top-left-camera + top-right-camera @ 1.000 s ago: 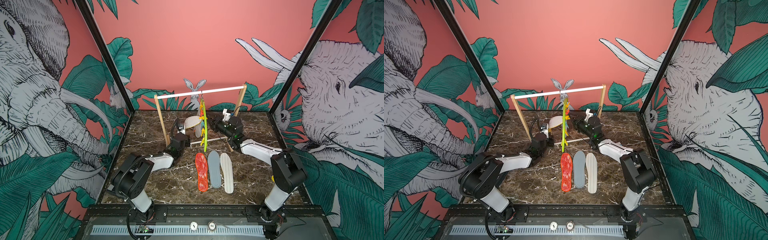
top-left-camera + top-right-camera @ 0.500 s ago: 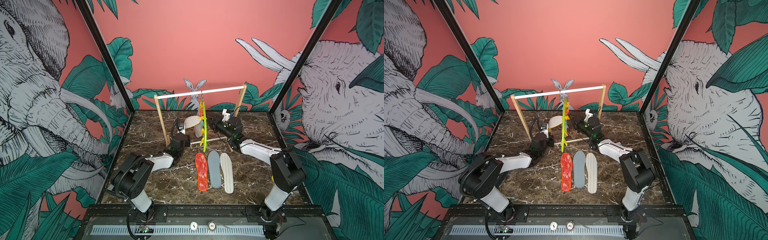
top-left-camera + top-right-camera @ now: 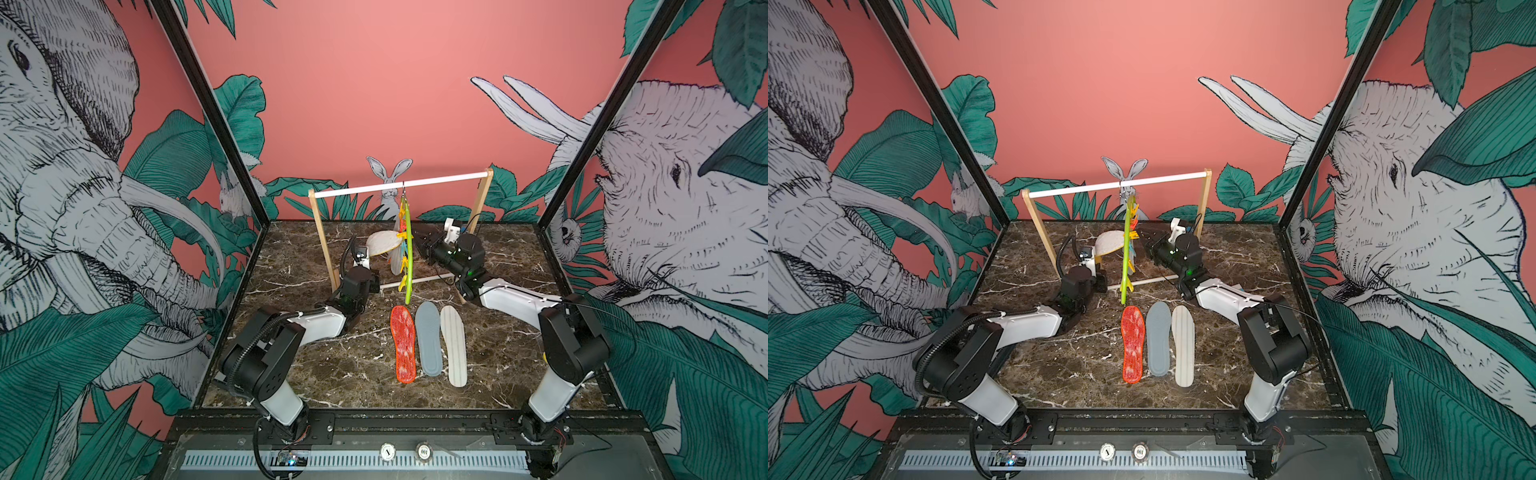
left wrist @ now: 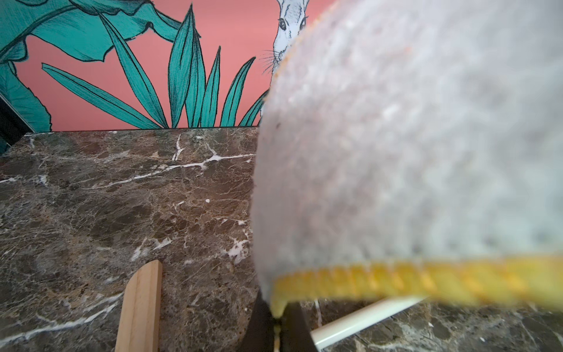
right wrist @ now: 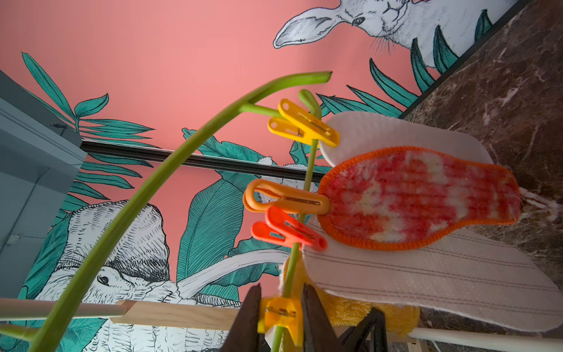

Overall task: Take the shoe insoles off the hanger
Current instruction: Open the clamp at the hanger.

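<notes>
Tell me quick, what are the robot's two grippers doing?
Left gripper: closed, holding the fuzzy cream insole with yellow edging.
Right gripper: closing on the small yellow plastic peg.

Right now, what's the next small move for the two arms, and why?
Probably squeeze the right tool tighter on the yellow peg it straddles, so the peg opens. The left tool pinches the fuzzy insole by its yellow edge, and that insole seems clipped to the hanger, so it could then pull free.
</notes>
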